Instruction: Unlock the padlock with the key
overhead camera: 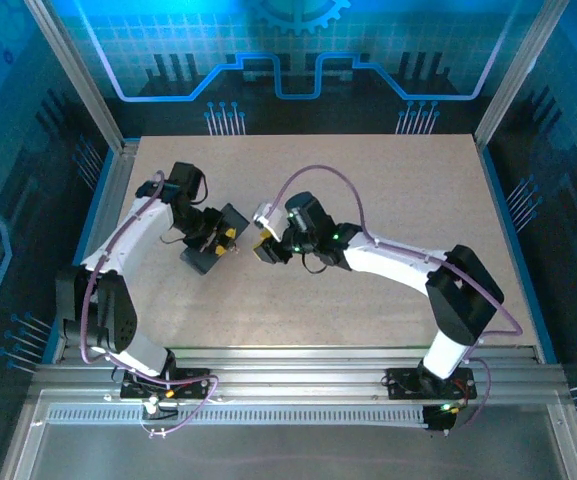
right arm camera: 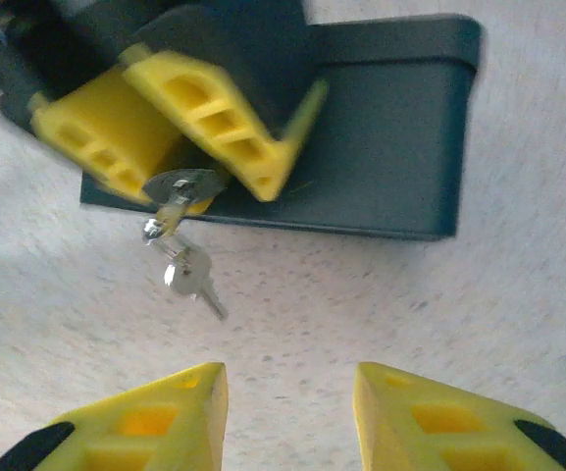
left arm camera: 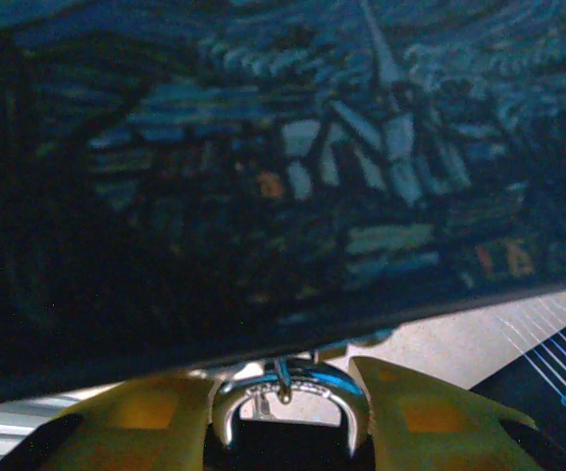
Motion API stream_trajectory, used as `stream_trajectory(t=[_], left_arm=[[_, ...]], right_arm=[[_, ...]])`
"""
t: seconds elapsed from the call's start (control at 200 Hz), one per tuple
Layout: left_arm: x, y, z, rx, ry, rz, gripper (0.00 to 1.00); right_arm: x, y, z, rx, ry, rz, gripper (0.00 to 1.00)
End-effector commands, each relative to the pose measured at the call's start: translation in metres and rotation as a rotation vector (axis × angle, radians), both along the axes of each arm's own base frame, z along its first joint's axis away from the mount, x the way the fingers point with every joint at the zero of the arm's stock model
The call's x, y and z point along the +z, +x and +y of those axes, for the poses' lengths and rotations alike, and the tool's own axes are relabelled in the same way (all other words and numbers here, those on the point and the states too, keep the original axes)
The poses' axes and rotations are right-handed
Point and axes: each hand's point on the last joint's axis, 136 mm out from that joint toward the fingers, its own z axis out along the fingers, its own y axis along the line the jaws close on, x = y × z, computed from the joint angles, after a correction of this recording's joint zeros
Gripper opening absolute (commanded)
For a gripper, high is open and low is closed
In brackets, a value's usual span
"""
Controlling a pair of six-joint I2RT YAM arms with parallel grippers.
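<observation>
In the left wrist view the padlock (left arm camera: 231, 412) sits between my left gripper's yellow fingers (left arm camera: 135, 422), silvery shackle up and dark body below; my left gripper (left arm camera: 287, 437) is shut on it. A thin clasp from the box hooks through the shackle. In the right wrist view a key head (right arm camera: 180, 184) pokes out from between the left fingers (right arm camera: 229, 123). A second pale key (right arm camera: 192, 277) dangles from it on a small ring. My right gripper (right arm camera: 290, 417) is open just short of the keys, nothing between its fingers. From above, the left gripper (overhead camera: 222, 240) and the right gripper (overhead camera: 266, 245) face each other.
The dark blue box with the painting print (left arm camera: 263, 147) looms right in front of the left wrist camera. It lies on the speckled table (overhead camera: 388, 190) behind the left fingers as a dark box (right arm camera: 390, 147). Metal frame rails (overhead camera: 108, 200) border the table.
</observation>
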Motion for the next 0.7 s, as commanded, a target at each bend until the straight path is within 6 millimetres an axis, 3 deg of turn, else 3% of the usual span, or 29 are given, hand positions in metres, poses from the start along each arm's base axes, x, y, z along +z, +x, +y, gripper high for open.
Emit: stream_trajectory(t=[0.0,0.26,0.44,0.695], left_arm=[[0.012,0.001,-0.003,0.001,-0.035,0.007,0.0],[0.016,0.003,-0.002,0.004,-0.035,-0.002,0.0],[0.018,0.006,-0.004,0.001,-0.04,-0.01,0.0],[0.019,0.008,-0.004,0.004,-0.043,-0.014,0.0]], right_arm=[[0.021,-0.004,0.015,0.179,-0.08,-0.462,0.38],[0.034,-0.005,0.048,0.229,-0.084,-0.788,0.36],[0.034,-0.007,0.055,0.258,-0.088,-0.816,0.35],[0.018,-0.017,0.052,0.324,-0.117,-0.779,0.33]])
